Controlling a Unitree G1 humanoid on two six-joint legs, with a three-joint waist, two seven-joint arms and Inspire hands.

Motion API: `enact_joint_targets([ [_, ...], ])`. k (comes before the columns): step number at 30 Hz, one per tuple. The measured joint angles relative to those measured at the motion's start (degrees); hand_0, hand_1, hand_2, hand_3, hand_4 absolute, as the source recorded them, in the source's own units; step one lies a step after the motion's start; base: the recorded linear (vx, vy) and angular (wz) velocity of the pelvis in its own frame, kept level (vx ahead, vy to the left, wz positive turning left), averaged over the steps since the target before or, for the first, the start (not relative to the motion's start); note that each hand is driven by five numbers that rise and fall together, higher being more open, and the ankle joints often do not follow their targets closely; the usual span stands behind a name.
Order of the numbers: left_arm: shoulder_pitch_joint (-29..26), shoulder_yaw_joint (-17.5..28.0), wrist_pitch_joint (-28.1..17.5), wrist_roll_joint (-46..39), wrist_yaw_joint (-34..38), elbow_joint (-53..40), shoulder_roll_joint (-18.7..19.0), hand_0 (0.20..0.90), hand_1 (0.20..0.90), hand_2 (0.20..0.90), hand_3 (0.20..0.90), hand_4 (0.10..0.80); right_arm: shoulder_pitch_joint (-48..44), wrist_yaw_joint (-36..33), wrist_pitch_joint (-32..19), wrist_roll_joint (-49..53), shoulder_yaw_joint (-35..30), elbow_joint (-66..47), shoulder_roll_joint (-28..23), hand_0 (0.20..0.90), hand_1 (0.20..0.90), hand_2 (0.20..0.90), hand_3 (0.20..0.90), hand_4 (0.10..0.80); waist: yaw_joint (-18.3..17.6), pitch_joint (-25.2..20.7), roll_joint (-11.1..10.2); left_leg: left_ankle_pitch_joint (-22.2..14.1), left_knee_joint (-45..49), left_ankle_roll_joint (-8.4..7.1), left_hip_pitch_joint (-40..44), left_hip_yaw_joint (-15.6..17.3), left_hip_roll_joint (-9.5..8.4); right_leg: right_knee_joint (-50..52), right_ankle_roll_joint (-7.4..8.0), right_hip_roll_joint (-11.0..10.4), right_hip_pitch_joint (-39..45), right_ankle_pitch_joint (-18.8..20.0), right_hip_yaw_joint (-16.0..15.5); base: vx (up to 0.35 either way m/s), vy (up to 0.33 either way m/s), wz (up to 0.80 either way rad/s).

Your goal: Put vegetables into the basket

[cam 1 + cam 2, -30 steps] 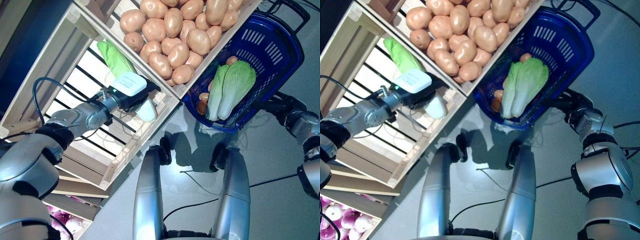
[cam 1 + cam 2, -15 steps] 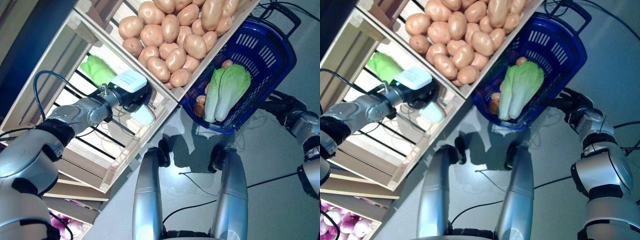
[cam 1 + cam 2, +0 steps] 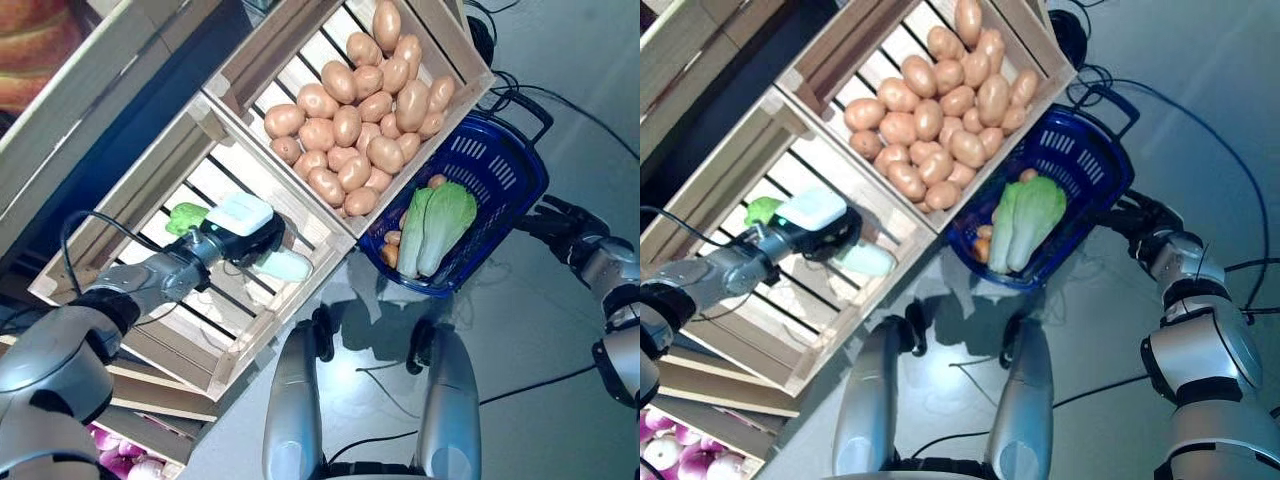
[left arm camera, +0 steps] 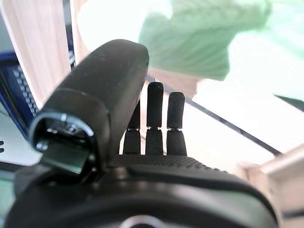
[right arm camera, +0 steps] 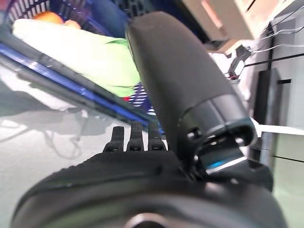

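The blue basket (image 3: 505, 172) stands on the floor against the wooden stand. A green leafy cabbage (image 3: 437, 225) and small orange-brown round vegetables (image 3: 392, 240) lie in it. My left hand (image 3: 250, 235) is inside the slatted crate (image 3: 235, 330), with its fingers (image 4: 155, 114) closed. It is right beside another green leafy vegetable (image 3: 185, 217), which shows just past the fingers in the left wrist view (image 4: 204, 42). My right hand (image 3: 560, 218) is beside the basket's rim on the floor side, fingers (image 5: 135, 137) straight, with the basket in front of them (image 5: 57, 71).
The stand's upper crate (image 3: 455, 45) full of potatoes overhangs the basket's rim. The slatted crate's front edge (image 3: 290, 310) lies between my left hand and the basket. Grey floor (image 3: 540, 380) lies to the right.
The whole picture has shifted and drawn back, so the camera has moved. My left hand stays in the slatted crate by the green vegetable. My right hand stays by the basket.
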Motion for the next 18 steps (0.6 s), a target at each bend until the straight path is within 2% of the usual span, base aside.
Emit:
enact_joint_targets([
  [2,1.2,3.8,-0.7,0.0,0.7,-0.1,0.0,0.300,0.300,0.300,0.300,0.400,0.2,0.1,0.0,0.0,-1.6,-0.2,0.0,0.900,0.900,0.900,0.900,0.800,0.5,-0.1,-0.2,0.6,-1.8,-0.45,1.8,0.1,-0.23,-1.5,0.29,-0.1,1.8,0.3,-0.3,0.031,-0.011,0.02],
  [5,1.4,5.7,-0.9,0.3,1.3,0.1,0.3,0.300,0.300,0.300,0.300,0.400,0.1,0.1,-0.1,-0.1,-1.7,-0.4,0.0,0.900,0.900,0.900,0.900,0.800,1.0,-0.5,-0.3,0.9,-3.2,-0.66,3.2,0.1,-0.53,-2.3,0.25,-0.3,3.1,0.2,-0.8,0.052,-0.016,0.06],
  [6,1.4,5.7,-0.9,0.3,1.2,0.1,0.4,0.408,0.408,0.408,0.408,0.472,0.1,0.1,-0.1,-0.1,-1.7,-0.5,0.1,0.900,0.900,0.900,0.900,0.800,1.1,-0.7,-0.3,1.0,-3.5,-0.73,3.5,0.0,-0.54,-2.5,0.18,-0.3,3.5,0.2,-1.0,0.016,-0.013,0.07],
  [7,1.4,5.7,-0.8,0.3,0.8,0.1,0.4,0.900,0.900,0.900,0.900,0.800,0.0,0.1,-0.1,-0.1,-1.7,-0.8,0.1,0.900,0.900,0.900,0.900,0.800,1.2,-0.8,-0.4,1.0,-3.5,-0.75,3.5,0.0,-0.54,-2.5,0.14,-0.3,3.4,0.1,-1.1,0.003,-0.008,0.05],
  [18,4.2,4.3,2.1,-0.9,-10.0,2.4,-0.4,0.900,0.900,0.900,0.900,0.800,1.2,0.0,-0.1,-0.1,-1.6,-1.5,0.6,0.900,0.900,0.900,0.900,0.800,0.6,-0.9,-0.3,1.3,-3.3,-0.80,1.0,-0.1,-0.66,-1.7,0.04,-0.5,0.8,0.1,-1.0,-0.014,0.003,0.00],
])
